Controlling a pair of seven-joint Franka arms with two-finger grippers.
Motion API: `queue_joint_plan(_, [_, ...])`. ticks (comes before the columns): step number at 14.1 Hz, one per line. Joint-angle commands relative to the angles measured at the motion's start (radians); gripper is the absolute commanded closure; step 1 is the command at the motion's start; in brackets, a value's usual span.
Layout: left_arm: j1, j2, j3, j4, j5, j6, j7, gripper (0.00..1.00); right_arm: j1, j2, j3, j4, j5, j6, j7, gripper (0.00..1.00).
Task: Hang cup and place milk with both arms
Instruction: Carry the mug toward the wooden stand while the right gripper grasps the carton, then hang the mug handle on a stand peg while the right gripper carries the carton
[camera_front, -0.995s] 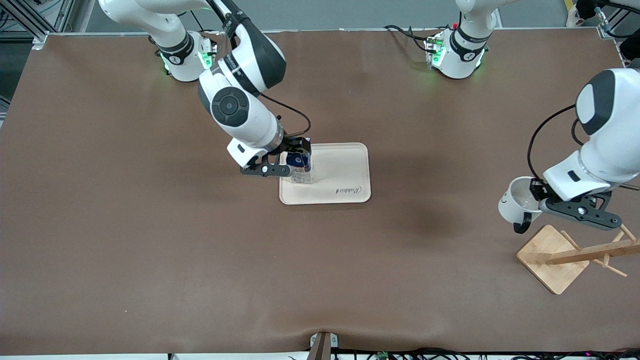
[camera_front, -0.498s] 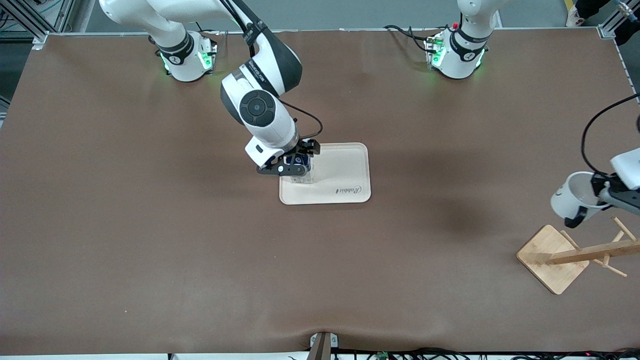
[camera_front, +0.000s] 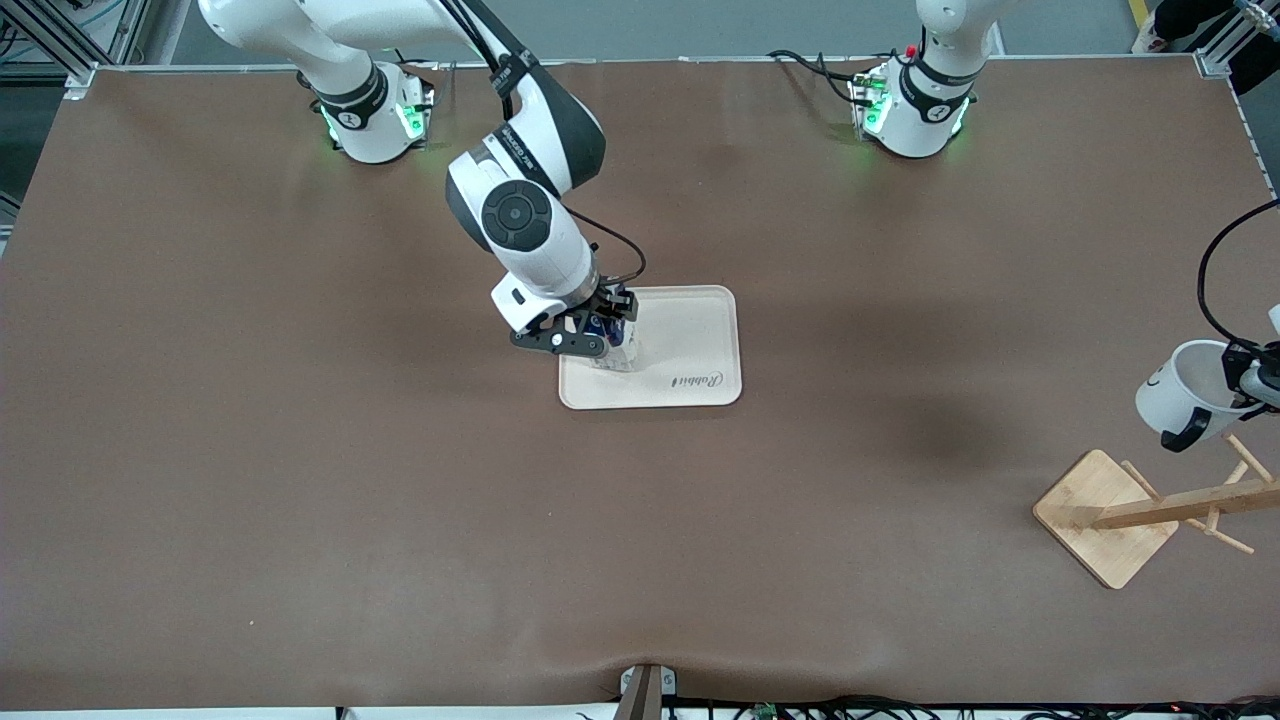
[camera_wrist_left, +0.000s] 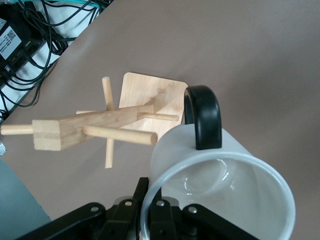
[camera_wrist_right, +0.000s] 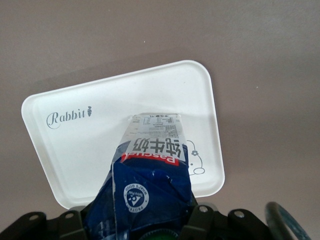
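My right gripper (camera_front: 592, 336) is closing on the milk carton (camera_front: 617, 352), which stands on the cream tray (camera_front: 690, 345) at its corner toward the right arm's end. In the right wrist view the carton (camera_wrist_right: 150, 170) shows its dark blue top and white lower part over the tray (camera_wrist_right: 75, 130). My left gripper (camera_front: 1250, 380) is shut on the rim of the white cup (camera_front: 1190, 392), held tilted in the air above the wooden rack (camera_front: 1170, 505). In the left wrist view the cup (camera_wrist_left: 220, 175) has its black handle (camera_wrist_left: 202, 117) toward the rack's pegs (camera_wrist_left: 117, 135).
The wooden rack's square base (camera_front: 1100, 515) sits near the table's edge at the left arm's end, with its post rising from it. The brown table (camera_front: 400, 520) stretches wide around the tray.
The left gripper has carried the cup toward the left arm's end, over the rack. The right gripper has moved lower around the milk.
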Motion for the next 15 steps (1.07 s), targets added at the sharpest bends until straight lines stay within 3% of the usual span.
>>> queue_joint_plan(1, [0.039, 0.009, -0.008, 0.036, -0.042, -0.025, 0.061, 1.0, -0.046, -0.033, -0.005, 0.088, -0.014, -0.149, 0.018, 1.0])
queue_joint_plan(4, [0.049, 0.046, -0.008, 0.083, -0.056, -0.025, 0.07, 1.0, -0.137, -0.053, -0.005, 0.176, -0.014, -0.337, -0.022, 1.0])
queue_joint_plan(9, [0.049, 0.13, -0.006, 0.155, -0.074, -0.023, 0.086, 1.0, -0.394, -0.162, -0.006, 0.16, -0.02, -0.492, -0.149, 1.0])
queue_joint_plan(12, [0.07, 0.17, -0.008, 0.195, -0.076, -0.022, 0.086, 1.0, -0.578, -0.193, -0.006, 0.122, -0.028, -0.535, -0.344, 1.0])
queue_joint_plan(15, [0.066, 0.179, -0.008, 0.199, -0.077, -0.016, 0.077, 0.96, -0.724, -0.188, -0.006, 0.088, -0.172, -0.489, -0.588, 1.0])
